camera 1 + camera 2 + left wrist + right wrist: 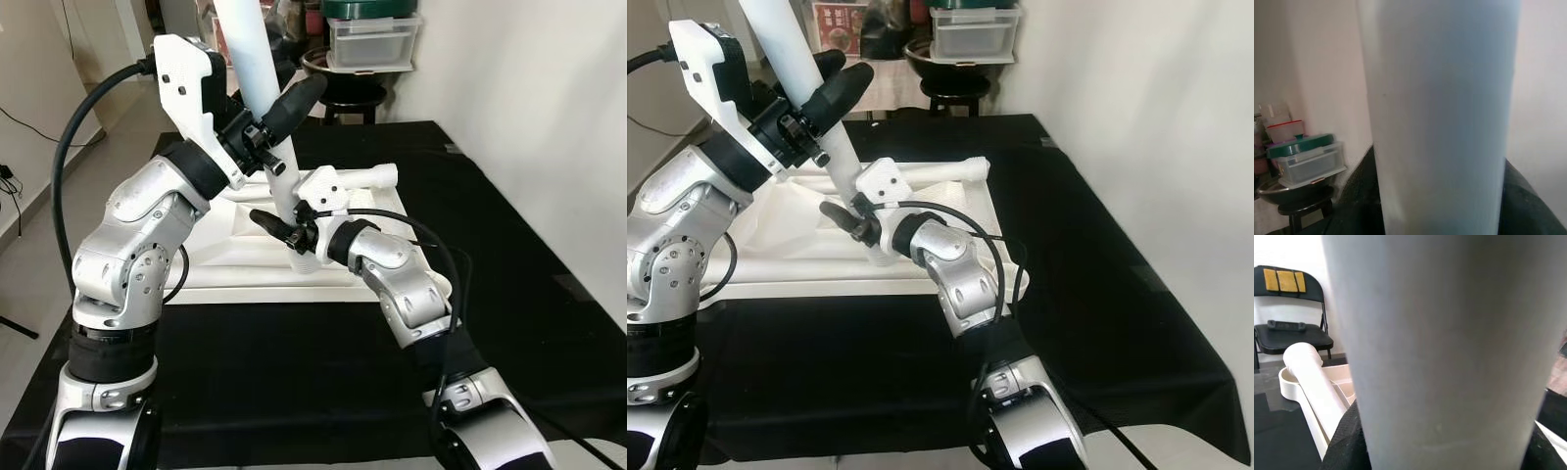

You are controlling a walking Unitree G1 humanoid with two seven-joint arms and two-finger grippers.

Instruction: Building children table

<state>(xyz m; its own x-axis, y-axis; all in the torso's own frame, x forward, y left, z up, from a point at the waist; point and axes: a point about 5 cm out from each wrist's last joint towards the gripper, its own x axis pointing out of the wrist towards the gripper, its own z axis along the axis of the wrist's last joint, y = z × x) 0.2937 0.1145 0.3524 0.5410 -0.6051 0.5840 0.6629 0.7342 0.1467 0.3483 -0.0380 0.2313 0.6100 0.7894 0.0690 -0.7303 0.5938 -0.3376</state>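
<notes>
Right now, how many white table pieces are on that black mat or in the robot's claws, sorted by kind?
White table legs: 4, one held tilted by the left gripper and right gripper, three lying on the tabletop.
White tabletop: 1, flat on the black mat.
Total: 5

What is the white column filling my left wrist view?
Observer: A table leg, tilted, with the left hand clamped on it partway up.
Operator: Where is the other hand?
Observer: The right hand grips the same leg lower down, near its bottom end.
Operator: What lies beneath?
Observer: A white tabletop on a black cloth; three more legs lie on it.
</notes>
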